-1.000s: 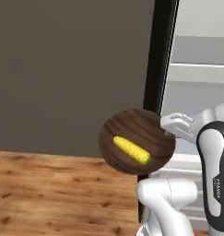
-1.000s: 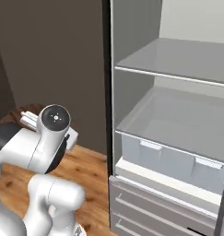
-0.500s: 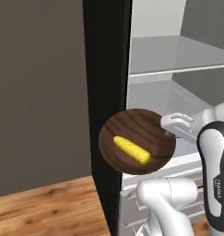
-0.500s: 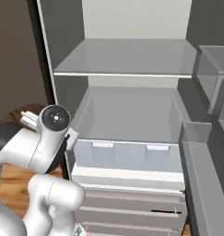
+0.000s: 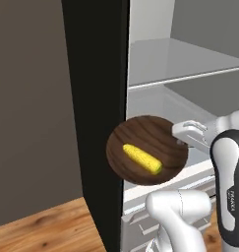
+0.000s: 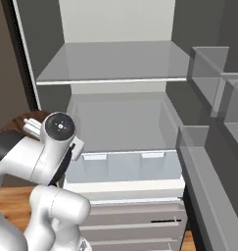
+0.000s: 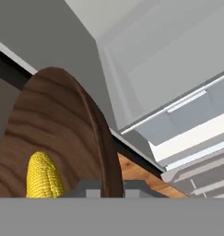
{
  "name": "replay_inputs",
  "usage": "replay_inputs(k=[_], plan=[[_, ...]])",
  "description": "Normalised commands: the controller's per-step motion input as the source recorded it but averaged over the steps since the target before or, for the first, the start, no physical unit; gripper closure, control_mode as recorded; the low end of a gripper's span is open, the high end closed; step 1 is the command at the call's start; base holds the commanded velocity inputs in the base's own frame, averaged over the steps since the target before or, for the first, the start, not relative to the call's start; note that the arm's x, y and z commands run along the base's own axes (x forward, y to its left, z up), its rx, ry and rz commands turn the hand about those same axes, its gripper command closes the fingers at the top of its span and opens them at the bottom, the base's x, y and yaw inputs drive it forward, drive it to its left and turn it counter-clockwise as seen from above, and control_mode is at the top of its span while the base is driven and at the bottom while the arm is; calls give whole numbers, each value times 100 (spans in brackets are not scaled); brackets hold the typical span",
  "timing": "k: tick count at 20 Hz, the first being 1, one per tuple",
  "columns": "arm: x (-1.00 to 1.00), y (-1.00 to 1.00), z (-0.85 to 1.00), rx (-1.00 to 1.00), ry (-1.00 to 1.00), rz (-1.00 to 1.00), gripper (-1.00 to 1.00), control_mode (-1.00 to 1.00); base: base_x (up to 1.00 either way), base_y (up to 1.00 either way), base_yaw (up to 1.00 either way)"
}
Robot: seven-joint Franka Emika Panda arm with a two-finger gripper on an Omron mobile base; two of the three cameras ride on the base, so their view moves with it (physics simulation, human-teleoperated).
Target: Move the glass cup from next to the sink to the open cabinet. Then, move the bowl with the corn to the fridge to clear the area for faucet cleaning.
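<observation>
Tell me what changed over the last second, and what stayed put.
The base swung round toward the open fridge: its shelves and drawers now fill more of both base views, where a dark wall and wood floor showed before. That is camera motion. The gripper still holds the wooden bowl by its rim, the corn still lying inside.

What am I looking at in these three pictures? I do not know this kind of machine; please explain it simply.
This is a computer-rendered kitchen with a white robot arm on a base that can drive. Two pictures come from cameras on the base, behind the arm on its left and its right. The third comes from a camera on the hand itself. The arm's pincer grips the rim of a dark wooden bowl, and a yellow corn cob lies in it. Ahead stands an open fridge with a glass shelf, a clear drawer below it, and door bins on the right. The floor is wood.
</observation>
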Motion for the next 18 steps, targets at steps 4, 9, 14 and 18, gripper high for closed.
replay_inputs(k=[4, 9, 14, 18], plan=[[0, -77, 59, 17, 0, -16, 100, -100, 0, 0, 0], [0, -92, 91, 26, 3, -25, 100, -100, 0, 0, 0], [21, -70, 78, 27, 6, -47, 100, -100, 0, 0, 0], [43, -36, 35, 21, 0, -55, 100, -100, 0, 0, 0]])
